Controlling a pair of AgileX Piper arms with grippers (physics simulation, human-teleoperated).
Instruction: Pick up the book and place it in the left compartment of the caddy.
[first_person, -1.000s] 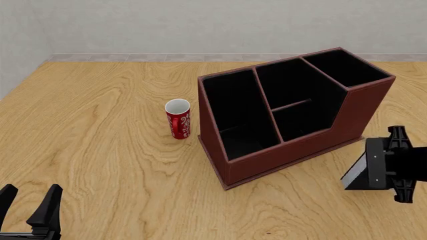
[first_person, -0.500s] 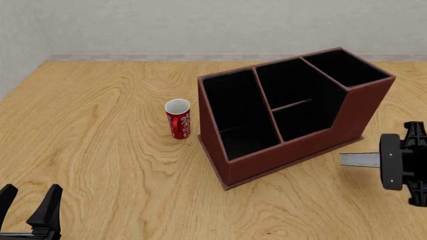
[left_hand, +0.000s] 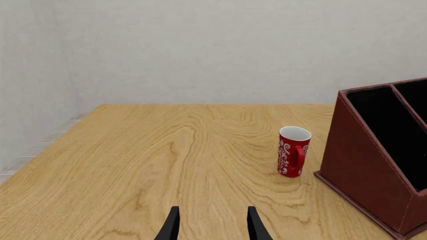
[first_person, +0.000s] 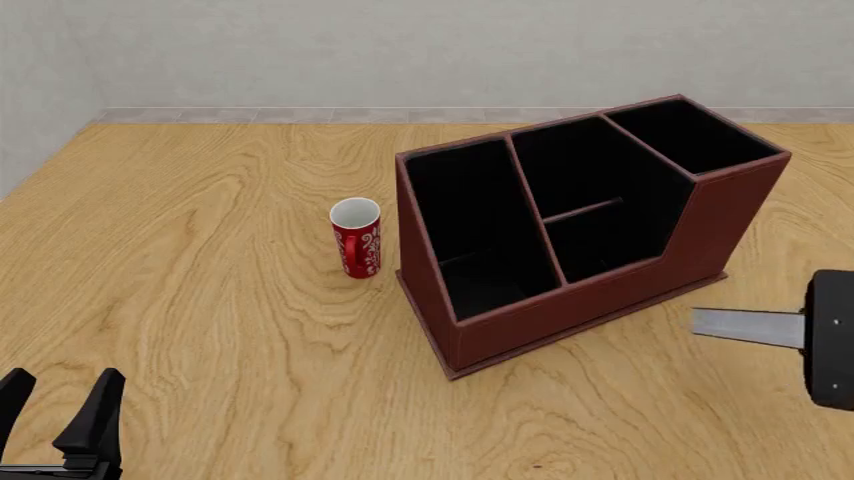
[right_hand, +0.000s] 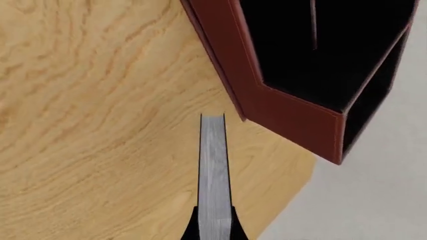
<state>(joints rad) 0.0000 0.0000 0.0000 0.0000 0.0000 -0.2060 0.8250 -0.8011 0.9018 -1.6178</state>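
My right gripper (first_person: 817, 336) is shut on the book (first_person: 745, 326) at the front view's right edge, just right of the caddy (first_person: 561, 312). The book shows edge-on as a thin grey-white strip pointing toward the caddy's front right corner. In the right wrist view the book (right_hand: 213, 170) sticks out between the fingers, with the caddy (right_hand: 293, 112) ahead of it. The left compartment (first_person: 478, 225) is long, black-lined and has nothing in it. My left gripper (first_person: 56, 412) is open over the table's near left corner, and the left wrist view shows its gripper (left_hand: 212, 227) holding nothing.
A red-and-white cup (first_person: 356, 238) stands upright just left of the caddy, also visible as the cup (left_hand: 293, 151) in the left wrist view beside the caddy (left_hand: 370, 167). A grey wall runs behind the wooden table (first_person: 200, 280).
The right gripper moved right toward the frame edge with the book. The book turned from a tilted, cover-showing pose to lying edge-on. The left arm stayed still.
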